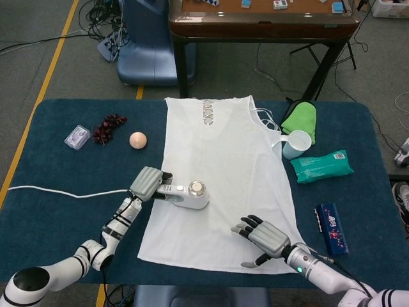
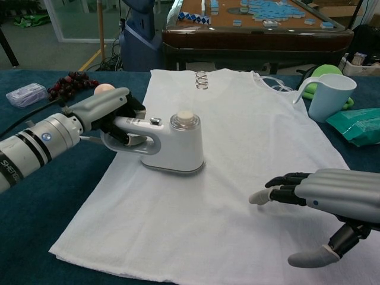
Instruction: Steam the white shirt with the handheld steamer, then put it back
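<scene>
A white sleeveless shirt (image 1: 217, 179) (image 2: 237, 154) lies flat across the dark blue table (image 1: 57, 185). The white handheld steamer (image 1: 190, 194) (image 2: 172, 145) stands on the shirt's left part, sole down. My left hand (image 1: 148, 183) (image 2: 107, 113) grips its handle from the left. A white cord (image 1: 64, 191) runs off to the table's left edge. My right hand (image 1: 263, 235) (image 2: 323, 199) rests on the shirt's lower right corner, fingers spread, holding nothing.
Left of the shirt lie a peach-coloured ball (image 1: 138, 140), dark grapes (image 1: 108, 127) and a small clear box (image 1: 77, 137). To the right stand a white cup (image 1: 296, 144), a green cloth (image 1: 300, 118), a green packet (image 1: 321, 166) and a blue box (image 1: 332, 228). A wooden table (image 1: 262, 25) stands behind.
</scene>
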### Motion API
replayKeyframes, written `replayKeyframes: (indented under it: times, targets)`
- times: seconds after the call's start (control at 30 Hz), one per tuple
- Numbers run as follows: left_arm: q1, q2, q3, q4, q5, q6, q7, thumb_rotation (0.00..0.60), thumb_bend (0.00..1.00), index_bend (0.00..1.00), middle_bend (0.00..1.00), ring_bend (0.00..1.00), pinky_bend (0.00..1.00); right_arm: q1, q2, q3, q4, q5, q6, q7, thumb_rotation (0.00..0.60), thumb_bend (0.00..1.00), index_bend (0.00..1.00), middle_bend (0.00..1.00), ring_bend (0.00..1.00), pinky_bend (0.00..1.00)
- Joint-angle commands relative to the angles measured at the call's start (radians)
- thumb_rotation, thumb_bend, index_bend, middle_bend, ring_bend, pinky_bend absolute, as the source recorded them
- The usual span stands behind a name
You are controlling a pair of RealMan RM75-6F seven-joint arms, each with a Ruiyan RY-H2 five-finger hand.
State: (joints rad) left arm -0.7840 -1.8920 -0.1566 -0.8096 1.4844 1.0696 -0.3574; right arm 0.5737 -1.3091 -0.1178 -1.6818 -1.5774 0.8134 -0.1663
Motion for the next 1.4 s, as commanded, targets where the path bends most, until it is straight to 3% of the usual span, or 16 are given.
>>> replayKeyframes:
  times: [0.03, 0.8, 1.4]
  targets:
    - [-0.004, -0.02, 0.005, 0.03, 0.001, 0.002, -0.016, 0.6, 0.25, 0.85, 0.96, 0.82, 0.77, 0.001, -0.003, -0.003, 0.002, 0.002, -0.002, -0.002, 0.22, 0.0, 0.02, 0.14, 0.03, 0.04]
    - [-0.008, -0.116, 0.047, 0.16, 0.05, 0.085, -0.056, 0.6, 0.25, 0.83, 0.93, 0.79, 0.77, 0.003, -0.014, -0.018, -0.007, 0.026, -0.007, -0.026, 0.219, 0.0, 0.02, 0.14, 0.03, 0.04]
    - [-0.017, -0.156, 0.047, 0.166, 0.043, 0.08, -0.011, 0.6, 0.25, 0.78, 0.87, 0.73, 0.77, -0.006, -0.009, -0.031, -0.015, 0.021, 0.013, -0.014, 0.219, 0.0, 0.02, 0.14, 0.03, 0.04]
